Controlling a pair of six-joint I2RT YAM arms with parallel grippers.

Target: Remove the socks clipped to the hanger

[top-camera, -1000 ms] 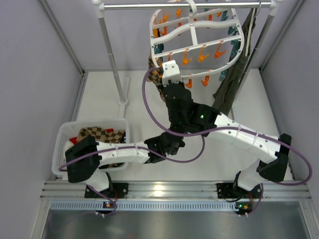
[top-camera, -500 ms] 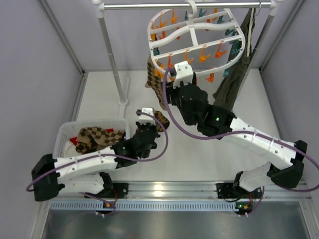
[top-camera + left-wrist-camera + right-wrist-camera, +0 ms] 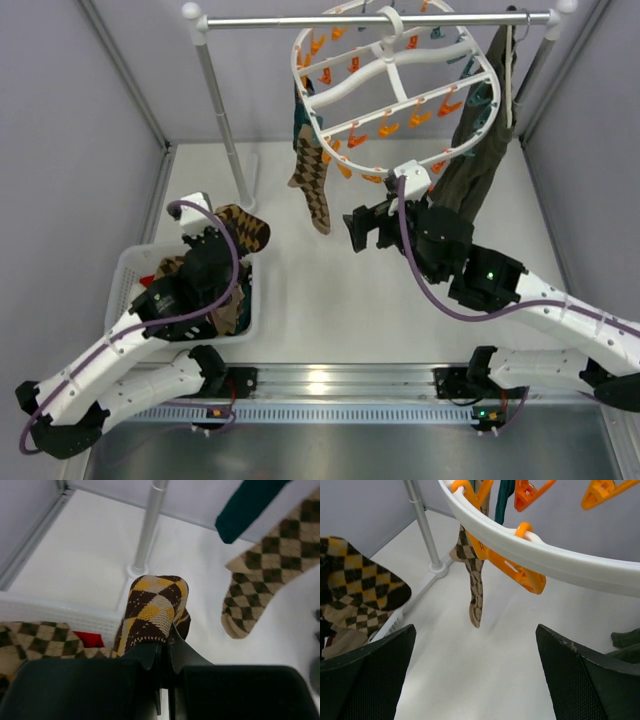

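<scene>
Directly ahead of the wide-open right fingers [image 3: 365, 680] lay bare tabletop [image 3: 485, 680]. The hanger [image 3: 570, 565] rim crossed just above them, with a tan argyle sock [image 3: 475, 595] and a teal sock [image 3: 506, 500] clipped beyond. That arm reached in low from the right. The left fingers [image 3: 182, 652], clamped on a yellow-and-brown sock [image 3: 150, 605], hung over the basket [image 3: 65, 620] rim, the arm angled up from its base.

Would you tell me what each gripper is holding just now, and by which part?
The left gripper pinches a brown-and-yellow diamond-patterned sock just short of its rounded end. The right gripper is open and holds nothing.
</scene>
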